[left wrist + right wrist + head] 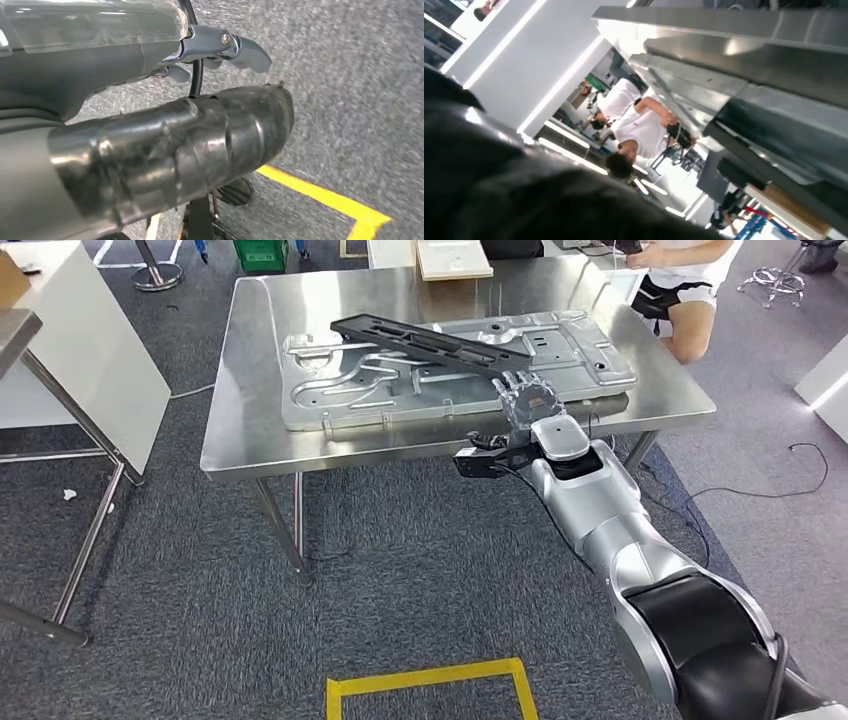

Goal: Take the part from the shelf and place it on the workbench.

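Right hand holding the near end of the long black part; far end resting on the silver plate on the workbench, ahead of the hand; looks stiff, long, likely tippy; best held nearer its middle; left hand hanging, can't tell whether wide or closed.

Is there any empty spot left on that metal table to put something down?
Bare steel shows on the table left of the big metal plate, along the far edge. The middle is crowded: the black part lies across the plate, right hand at its end.
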